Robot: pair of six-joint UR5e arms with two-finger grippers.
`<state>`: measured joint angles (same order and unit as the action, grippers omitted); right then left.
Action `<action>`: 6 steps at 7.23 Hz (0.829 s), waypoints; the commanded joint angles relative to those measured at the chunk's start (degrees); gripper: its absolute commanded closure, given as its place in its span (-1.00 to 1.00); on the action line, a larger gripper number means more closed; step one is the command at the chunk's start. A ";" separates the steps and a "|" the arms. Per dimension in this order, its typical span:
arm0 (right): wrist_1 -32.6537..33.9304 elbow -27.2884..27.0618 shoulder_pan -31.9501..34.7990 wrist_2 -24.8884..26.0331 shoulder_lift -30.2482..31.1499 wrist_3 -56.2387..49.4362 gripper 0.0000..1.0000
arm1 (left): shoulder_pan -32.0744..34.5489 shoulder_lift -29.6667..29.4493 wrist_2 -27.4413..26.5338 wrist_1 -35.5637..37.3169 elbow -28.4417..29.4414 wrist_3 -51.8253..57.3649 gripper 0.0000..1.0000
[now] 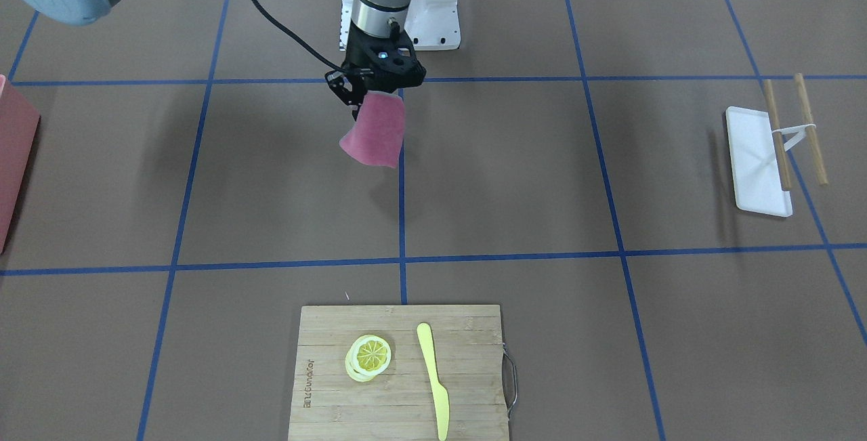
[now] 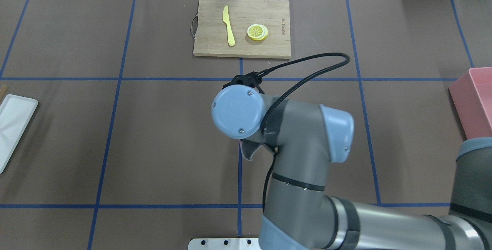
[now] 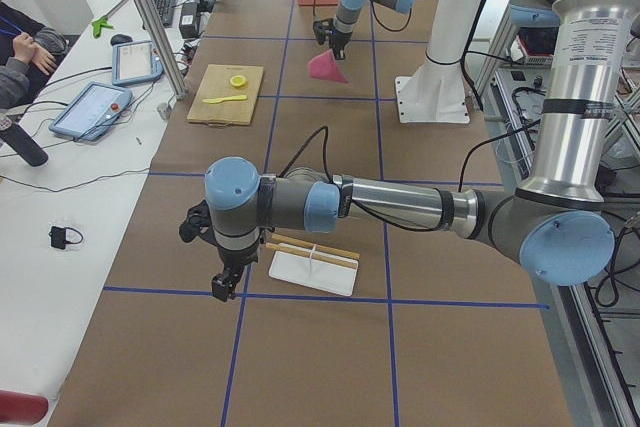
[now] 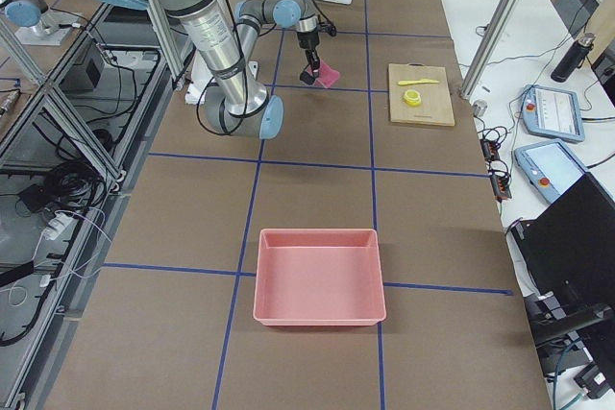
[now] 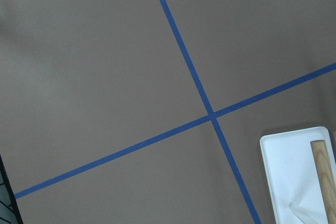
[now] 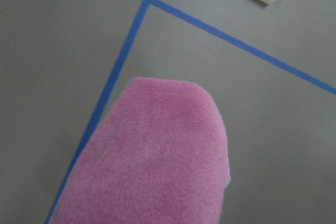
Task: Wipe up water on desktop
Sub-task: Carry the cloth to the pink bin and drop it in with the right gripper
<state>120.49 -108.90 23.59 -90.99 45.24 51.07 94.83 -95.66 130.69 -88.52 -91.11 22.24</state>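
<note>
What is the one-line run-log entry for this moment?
right gripper: shut on pink cloth | cloth: hanging above desktop | left gripper: state cannot tell, near white tray | water: none visible

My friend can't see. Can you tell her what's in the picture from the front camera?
The robot's right gripper holds a pink cloth hanging over the brown desktop with blue tape lines. Nearer the camera, a cutting board carries a lemon slice and a yellow knife; a white tray sits at the right.

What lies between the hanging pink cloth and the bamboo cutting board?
Nothing but bare desktop and blue tape lines between the cloth and the board, in the front-facing view.
</note>
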 commanded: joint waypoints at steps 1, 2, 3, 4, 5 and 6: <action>3.43 -12.36 13.25 -11.08 8.51 -5.27 1.00 | 0.00 0.21 0.00 -0.16 0.93 0.09 -0.97; 3.43 -12.65 20.46 -16.10 10.90 -10.50 1.00 | 0.09 0.30 0.00 -0.16 0.93 0.09 -0.97; 3.35 -13.43 26.27 -18.50 14.58 -15.69 1.00 | 0.00 0.39 0.00 -0.16 0.93 0.09 -0.97; 3.08 -13.70 31.99 -21.14 18.01 -20.26 1.00 | 0.00 1.43 0.00 -0.34 0.59 0.18 -0.97; 2.99 -13.88 37.44 -23.77 22.04 -27.44 1.00 | 0.00 2.05 0.00 -0.34 0.76 0.18 -0.97; 2.99 -13.79 43.67 -26.67 25.91 -37.00 1.00 | 0.00 2.23 0.00 -0.34 0.58 0.18 -0.97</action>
<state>123.55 -122.61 59.41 -113.95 66.10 24.88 94.84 -93.90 130.69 -88.83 -90.42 22.40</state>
